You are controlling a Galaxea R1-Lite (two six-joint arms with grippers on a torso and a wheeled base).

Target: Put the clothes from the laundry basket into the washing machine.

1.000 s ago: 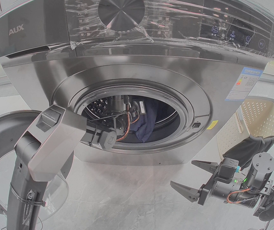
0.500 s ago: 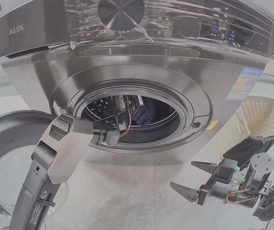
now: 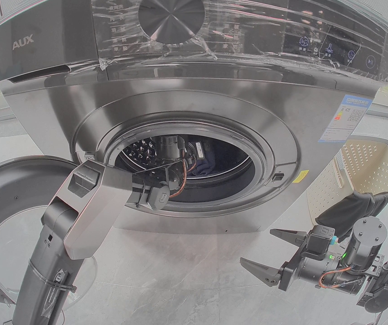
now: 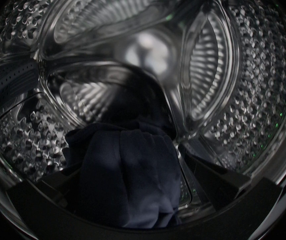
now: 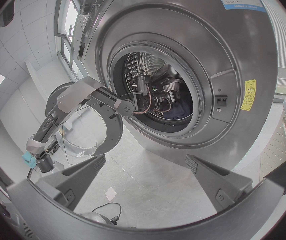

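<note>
Head view: left arm (image 3: 90, 199) is sitting through the washing machine (image 3: 194, 95) opening, for depositing. Right gripper (image 3: 258, 246) is hanging spread and empty, with the laundry basket (image 3: 374, 168) and its black garment (image 3: 352, 208) near, behind it.
Left wrist view: left gripper (image 4: 131, 157) is standing unclenched inside the drum (image 4: 256, 84), with the navy garment (image 4: 129, 184) slumping between its jaws, seemingly released.
Right wrist view: jaws are gaping, likely awaiting the next pick.

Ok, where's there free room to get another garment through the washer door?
Free: the right half of the door opening, between the left arm and the latch. Crowded: the left half, where that arm is inside, the dark blue garment before it.
</note>
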